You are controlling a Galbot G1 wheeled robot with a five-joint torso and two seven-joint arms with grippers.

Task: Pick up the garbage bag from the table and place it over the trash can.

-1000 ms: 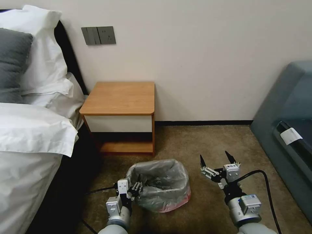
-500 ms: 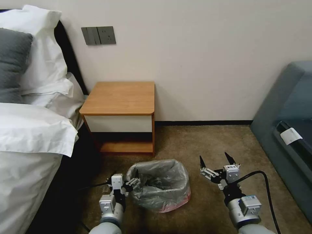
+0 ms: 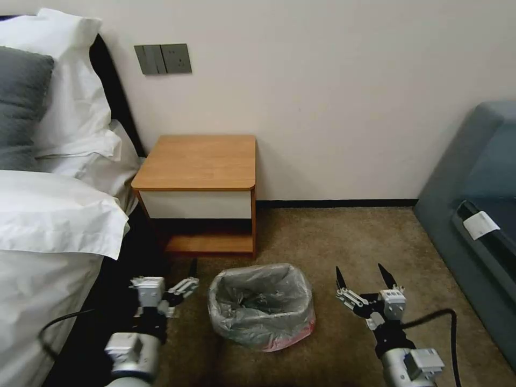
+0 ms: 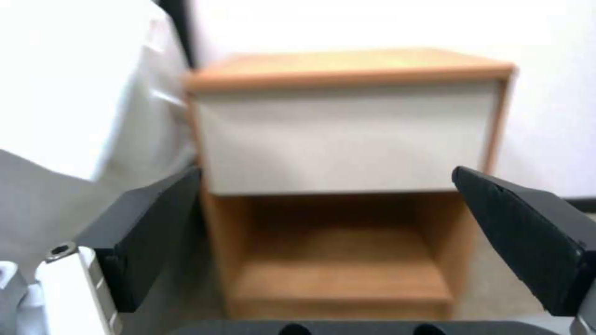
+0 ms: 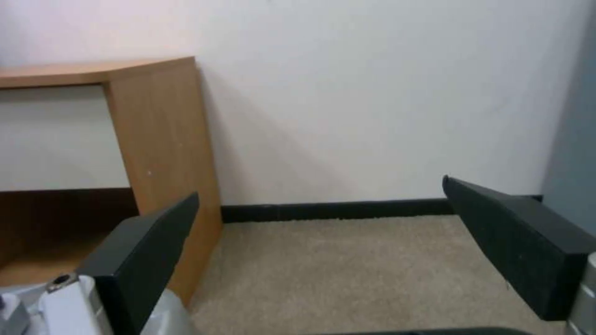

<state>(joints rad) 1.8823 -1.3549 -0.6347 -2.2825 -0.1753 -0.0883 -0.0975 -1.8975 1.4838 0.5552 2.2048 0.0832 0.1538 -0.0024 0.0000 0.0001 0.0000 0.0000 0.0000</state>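
Left gripper [image 3: 185,275] well above carpet [image 3: 344,236], just left of trash can [image 3: 301,321], fingers spread, empty. Garbage bag [image 3: 258,301] lines trash can, draped over rim (pink edge at near right). Right gripper [image 3: 363,277] right of can, splayed wide, empty. Left wrist view: table [image 4: 348,135] drawer front, low shelf. Bed far left.

From the head view I cannot see the can [image 3: 279,339] itself: the bag [image 3: 262,305] covers its rim and walls. The bed [image 3: 48,215] and the sofa [image 3: 473,215] run past the frame edges. Both arms are cut off at the bottom edge. In the left wrist view the worktop [image 4: 348,135] is blurred, and the edges cut off both fingers [image 4: 149,237]. In the right wrist view the frame edge cuts the worktop [image 5: 161,153] off, leaving one side panel and part of the drawer front.
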